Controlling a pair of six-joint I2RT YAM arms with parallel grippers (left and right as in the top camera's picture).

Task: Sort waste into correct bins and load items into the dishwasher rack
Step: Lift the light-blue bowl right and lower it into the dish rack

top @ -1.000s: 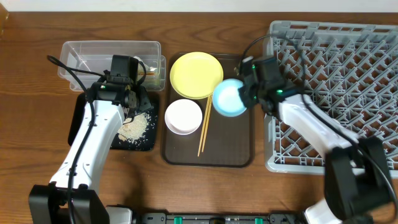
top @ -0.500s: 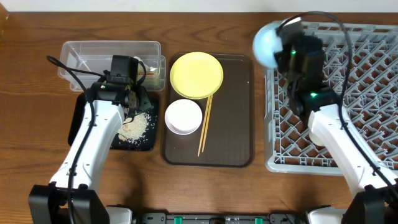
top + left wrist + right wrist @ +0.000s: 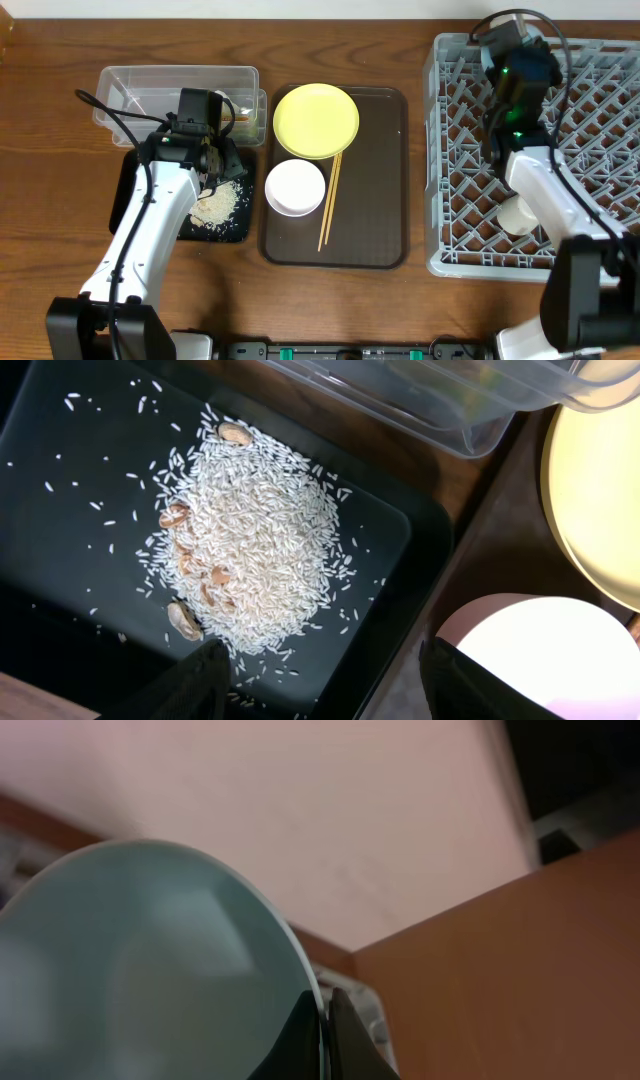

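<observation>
Right claw (image 3: 322, 1018) is clenched on the rim of the light blue bowl (image 3: 150, 970), 1 finger on each side of the edge. A rim pinch like this probably keeps the bowl on edge so it can slot between pegs. The right wrist view shows the bowl's pale blue, smooth, glossy inside tipped upward, with wall and wooden tabletop behind it. In the overhead view the bowl is hidden under the right arm, which is over the far middle part of the dishwasher rack (image 3: 590, 150). Judged step: placing the bowl into the rack; not yet released.

A small pale cup (image 3: 515, 215) already lies in the rack, toward its near-left side.

Left claw (image 3: 320, 670) is released, both fingers spread with nothing between them. It hovers over the black tray (image 3: 60, 540) just above the rice pile (image 3: 250, 550). The pile is beige grains with a few brown bits, and loose grains are scattered around it. The food waste looks binned here.

The clear container (image 3: 150, 85) sits just behind the black tray, and its contents are hard to read.

Left to load, all on the brown serving tray (image 3: 385, 200) in the middle of the desk (image 3: 50, 200):
- yellow plate (image 3: 316, 120), flat at the far end
- white bowl (image 3: 295, 187), upright just beside it; a pinkish outside shows in the left wrist view
- chopsticks (image 3: 330, 200), 2 lying together to the right of the white bowl, with their tips under or against the plate edge
</observation>
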